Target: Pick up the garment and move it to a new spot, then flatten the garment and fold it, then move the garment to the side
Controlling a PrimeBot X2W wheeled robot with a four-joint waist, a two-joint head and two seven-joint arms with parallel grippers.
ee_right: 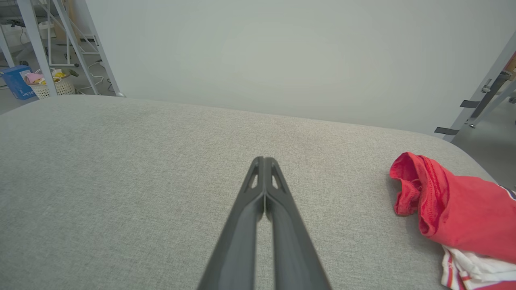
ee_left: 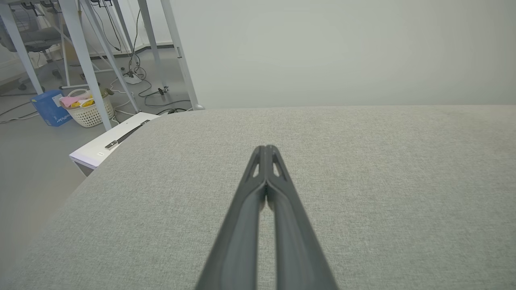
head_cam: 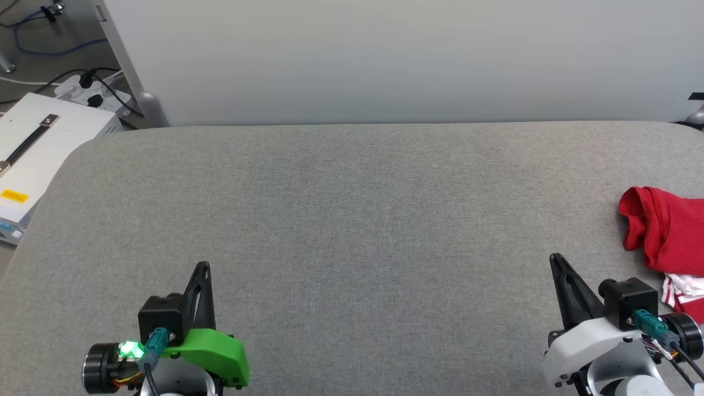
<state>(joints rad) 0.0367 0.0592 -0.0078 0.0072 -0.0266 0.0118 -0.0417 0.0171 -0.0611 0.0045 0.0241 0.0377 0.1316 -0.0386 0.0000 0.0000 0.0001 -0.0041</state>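
Bumping the shirt [head_cam: 663, 234] could push it off the bench [head_cam: 352, 220] at its right edge; left claw [head_cam: 202, 265] and right claw [head_cam: 554, 257] are clenched, empty.

You are looking at one garment [head_cam: 668, 231], a red and white jersey, and one grey worktop [head_cam: 352, 220]. You have two grippers in sight, the left gripper [head_cam: 202, 267] and the right gripper [head_cam: 555, 258], each with two dark fingers [ee_left: 242, 225], so four in all. Off the worktop you can count one white case [head_cam: 55, 159] with a single black strap handle [head_cam: 27, 142], one white power strip [head_cam: 91, 93], one white basket [ee_left: 90, 110] and one blue box [ee_left: 48, 108]. One pale panel [head_cam: 385, 55] stands behind the worktop.
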